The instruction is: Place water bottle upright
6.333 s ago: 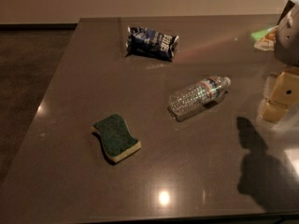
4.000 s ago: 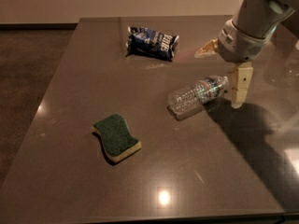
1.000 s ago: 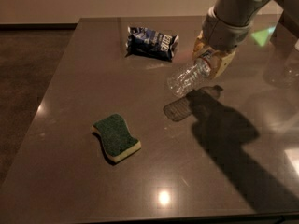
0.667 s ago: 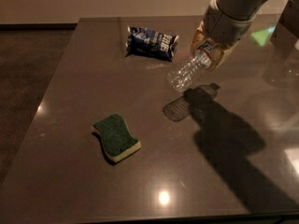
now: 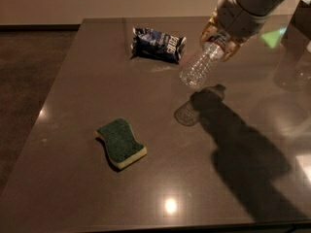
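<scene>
The water bottle (image 5: 200,65) is a small clear ribbed plastic bottle. It hangs in the air above the dark table (image 5: 73,96), tilted, with its base pointing down and left and its neck end up inside the gripper. My gripper (image 5: 218,39) is at the upper right, shut on the bottle's neck end; the cap is hidden between the fingers. The bottle's shadow (image 5: 187,113) lies on the table below it.
A dark blue snack bag (image 5: 157,44) lies at the back of the table, left of the bottle. A green and yellow sponge (image 5: 120,143) lies at the front left. The arm's large shadow (image 5: 248,169) covers the right front. The table's left edge borders the dark floor.
The gripper took hold of the bottle, which lay flat on the table, and lifted it. Over the last second the bottle has risen further and tilted more steeply.
</scene>
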`<action>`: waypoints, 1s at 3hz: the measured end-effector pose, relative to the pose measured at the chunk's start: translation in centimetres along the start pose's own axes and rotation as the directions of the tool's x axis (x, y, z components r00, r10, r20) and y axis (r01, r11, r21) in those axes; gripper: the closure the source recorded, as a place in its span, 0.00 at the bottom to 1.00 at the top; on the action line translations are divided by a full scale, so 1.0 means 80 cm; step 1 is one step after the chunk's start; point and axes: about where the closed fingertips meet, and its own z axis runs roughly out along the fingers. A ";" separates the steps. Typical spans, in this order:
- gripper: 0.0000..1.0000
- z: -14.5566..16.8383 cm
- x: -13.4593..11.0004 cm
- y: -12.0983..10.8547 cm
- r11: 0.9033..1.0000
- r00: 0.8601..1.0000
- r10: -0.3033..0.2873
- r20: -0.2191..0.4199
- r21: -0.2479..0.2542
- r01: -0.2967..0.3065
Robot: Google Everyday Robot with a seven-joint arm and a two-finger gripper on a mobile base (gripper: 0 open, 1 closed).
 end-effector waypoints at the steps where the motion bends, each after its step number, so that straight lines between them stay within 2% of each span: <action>1: 1.00 -0.009 0.002 -0.004 0.998 0.997 -0.043 -0.057 0.039 0.045; 2: 1.00 -0.009 0.003 -0.009 0.997 0.996 -0.034 -0.080 0.062 0.039; 3: 1.00 -0.009 0.004 -0.011 0.996 0.996 -0.049 -0.074 0.069 0.054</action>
